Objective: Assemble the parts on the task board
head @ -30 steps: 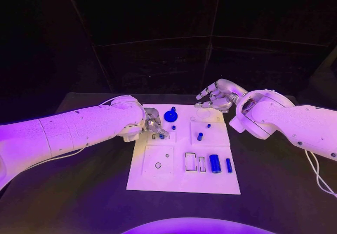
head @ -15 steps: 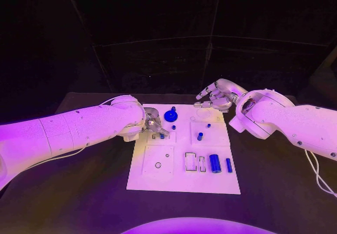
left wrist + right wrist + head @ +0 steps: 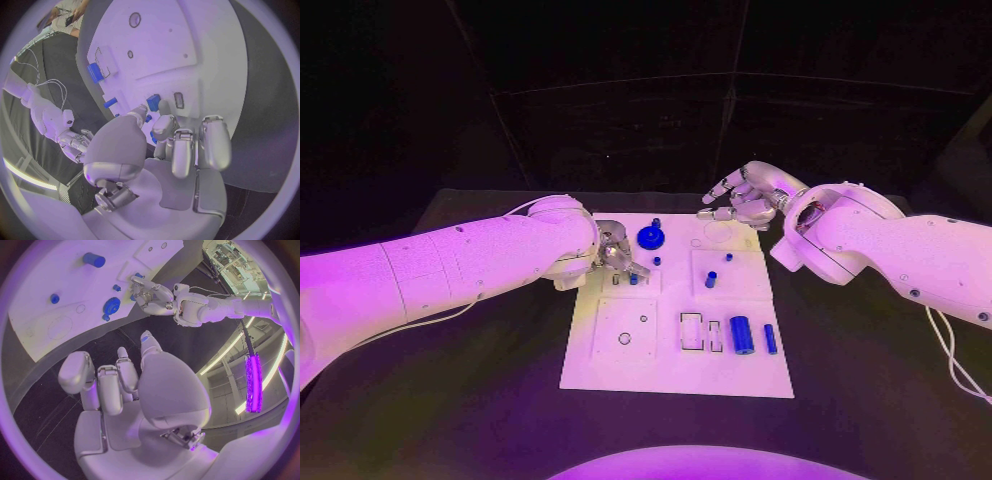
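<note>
Flat white task board [image 3: 678, 350] — round blue parts [image 3: 651, 237].

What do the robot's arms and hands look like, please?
Both arms are thick, smooth, rounded white shells. A thin cable hangs beside the right arm. The left hand and right hand are silver metal, with blocky, jointed fingers.

Flat white rectangular task board [image 3: 610, 362] on a black counter [image 3: 473, 400]; small blue plastic parts [image 3: 741, 336]; a round blue disc-shaped part [image 3: 651, 238]; silver robot hands on white arms [image 3: 444, 270].
</note>
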Tool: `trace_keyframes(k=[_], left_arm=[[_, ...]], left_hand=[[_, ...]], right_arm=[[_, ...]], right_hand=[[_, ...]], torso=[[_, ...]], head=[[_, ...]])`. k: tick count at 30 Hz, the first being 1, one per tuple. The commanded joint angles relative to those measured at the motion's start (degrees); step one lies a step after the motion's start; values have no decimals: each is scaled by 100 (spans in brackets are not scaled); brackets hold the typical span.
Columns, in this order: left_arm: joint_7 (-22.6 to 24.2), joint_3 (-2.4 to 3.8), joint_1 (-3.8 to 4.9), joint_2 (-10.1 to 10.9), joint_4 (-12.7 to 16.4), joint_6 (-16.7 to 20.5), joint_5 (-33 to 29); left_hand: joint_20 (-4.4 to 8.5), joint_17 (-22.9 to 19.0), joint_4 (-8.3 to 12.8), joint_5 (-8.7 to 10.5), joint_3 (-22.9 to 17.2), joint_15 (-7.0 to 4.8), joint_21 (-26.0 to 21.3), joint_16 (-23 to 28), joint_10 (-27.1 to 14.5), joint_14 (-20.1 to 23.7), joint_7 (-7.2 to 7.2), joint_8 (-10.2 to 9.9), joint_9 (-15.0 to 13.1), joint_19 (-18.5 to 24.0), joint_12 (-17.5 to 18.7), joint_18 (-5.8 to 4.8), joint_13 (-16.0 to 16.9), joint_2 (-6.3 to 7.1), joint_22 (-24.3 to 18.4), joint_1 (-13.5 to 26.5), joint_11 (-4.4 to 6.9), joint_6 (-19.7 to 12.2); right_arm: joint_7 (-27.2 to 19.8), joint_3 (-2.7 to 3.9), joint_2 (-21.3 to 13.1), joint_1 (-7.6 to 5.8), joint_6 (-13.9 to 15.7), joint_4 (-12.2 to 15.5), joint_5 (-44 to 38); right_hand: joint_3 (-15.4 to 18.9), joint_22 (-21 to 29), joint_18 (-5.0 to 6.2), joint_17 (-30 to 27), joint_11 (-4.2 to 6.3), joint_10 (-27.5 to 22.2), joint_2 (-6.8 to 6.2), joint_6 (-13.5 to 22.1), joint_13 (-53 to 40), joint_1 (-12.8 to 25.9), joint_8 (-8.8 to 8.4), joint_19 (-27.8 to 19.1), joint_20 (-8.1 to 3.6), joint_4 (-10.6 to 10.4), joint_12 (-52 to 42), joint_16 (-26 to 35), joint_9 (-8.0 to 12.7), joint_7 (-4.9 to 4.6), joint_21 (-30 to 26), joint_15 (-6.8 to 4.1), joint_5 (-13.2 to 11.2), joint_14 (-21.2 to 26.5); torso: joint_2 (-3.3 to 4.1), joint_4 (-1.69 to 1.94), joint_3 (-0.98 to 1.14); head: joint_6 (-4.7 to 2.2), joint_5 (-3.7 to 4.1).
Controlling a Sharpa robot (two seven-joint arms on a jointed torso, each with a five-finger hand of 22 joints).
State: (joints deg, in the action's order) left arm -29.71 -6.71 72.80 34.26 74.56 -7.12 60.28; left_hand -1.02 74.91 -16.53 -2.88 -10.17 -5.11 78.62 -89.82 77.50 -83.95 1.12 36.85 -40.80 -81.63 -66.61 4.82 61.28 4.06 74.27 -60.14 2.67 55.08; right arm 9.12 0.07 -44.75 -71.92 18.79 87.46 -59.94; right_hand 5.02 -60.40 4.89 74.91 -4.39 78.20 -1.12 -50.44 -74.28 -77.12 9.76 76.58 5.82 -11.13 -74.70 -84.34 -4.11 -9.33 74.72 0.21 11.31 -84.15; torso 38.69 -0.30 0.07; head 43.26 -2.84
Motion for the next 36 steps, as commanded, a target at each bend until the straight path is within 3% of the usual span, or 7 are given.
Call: trace_keyframes(k=[1,8,14,21,28,33,36], left_arm=[[-37,3,6,3,8,38,32],[-47,27,12,137,169,87,33],[-55,359,63,325,364,76,33],[-61,598,243,516,471,-31,31],[-54,656,503,430,-28,-308,-61],[-31,650,564,158,-612,-473,-79],[-18,608,565,-114,-1100,-636,-41]], left_hand=[[1,1509,11,-16,36,-37,36,-18,41,-605,6,17,-6,-32,-23,-117,8,-20,7,49,-12,30],[3,1509,8,-16,121,-39,7,-18,28,-605,7,14,-7,-13,-4,-108,-19,-27,-29,38,-11,21],[3,1509,-3,-17,294,-37,-53,-18,-39,-605,24,-3,-8,26,71,-91,-112,-63,-99,39,-23,-41],[-27,1509,-11,-13,605,3,-190,-18,-268,-605,100,-137,58,119,350,-56,-449,-159,-255,81,-87,-240],[-149,1509,11,-24,909,144,-329,-18,-554,-605,302,-616,443,204,696,-27,-885,-270,-390,-191,-257,-548],[-205,1509,17,-22,1054,197,-376,-18,-719,-605,375,-836,682,230,877,-15,-1125,-321,-426,-392,-324,-603],[-228,1509,14,-23,1120,219,-382,-18,-740,-605,398,-908,787,232,883,-13,-1156,-357,-424,-462,-342,-587]], right_arm=[[-41,4,-2,-10,-5,16,10],[-50,4,-7,-10,1,-3,9],[-53,4,-10,-10,5,-42,9],[-54,3,0,-10,-1,-64,7],[-51,3,13,-10,-8,-85,7],[-54,3,35,-10,-11,-94,7],[-59,3,49,-9,-18,-98,7]], right_hand=[[39,3,85,489,4,-45,26,42,5,40,39,-19,5,-9,10,34,4,-2,-30,-38,-33,-357],[50,-1,84,495,4,-44,30,42,3,41,42,-16,5,-20,7,32,4,-2,-29,-38,-38,-358],[64,0,84,496,4,-43,33,44,3,42,45,-16,5,-32,6,31,4,-2,-30,-38,-43,-358],[71,-1,84,496,4,-46,37,45,6,43,47,-15,5,-40,9,32,4,-2,-29,-38,-46,-359],[75,-3,84,498,4,-41,39,46,0,43,48,-14,5,-44,2,31,4,-2,-29,-38,-46,-359],[78,-2,84,501,5,-41,43,46,0,40,50,-13,5,-47,2,29,4,-2,-29,-38,-42,-360],[86,-2,84,505,5,-39,50,48,-1,28,53,-12,5,-52,-1,28,4,-2,-30,-38,-29,-361]], torso=[[-2,1,1],[-5,10,-3],[-7,13,2],[0,1,2],[3,8,4],[10,-9,4],[19,-21,-13]], head=[[-7,1],[-31,4],[-60,-4],[-88,-18],[-111,-19],[-119,-52],[-118,-60]])
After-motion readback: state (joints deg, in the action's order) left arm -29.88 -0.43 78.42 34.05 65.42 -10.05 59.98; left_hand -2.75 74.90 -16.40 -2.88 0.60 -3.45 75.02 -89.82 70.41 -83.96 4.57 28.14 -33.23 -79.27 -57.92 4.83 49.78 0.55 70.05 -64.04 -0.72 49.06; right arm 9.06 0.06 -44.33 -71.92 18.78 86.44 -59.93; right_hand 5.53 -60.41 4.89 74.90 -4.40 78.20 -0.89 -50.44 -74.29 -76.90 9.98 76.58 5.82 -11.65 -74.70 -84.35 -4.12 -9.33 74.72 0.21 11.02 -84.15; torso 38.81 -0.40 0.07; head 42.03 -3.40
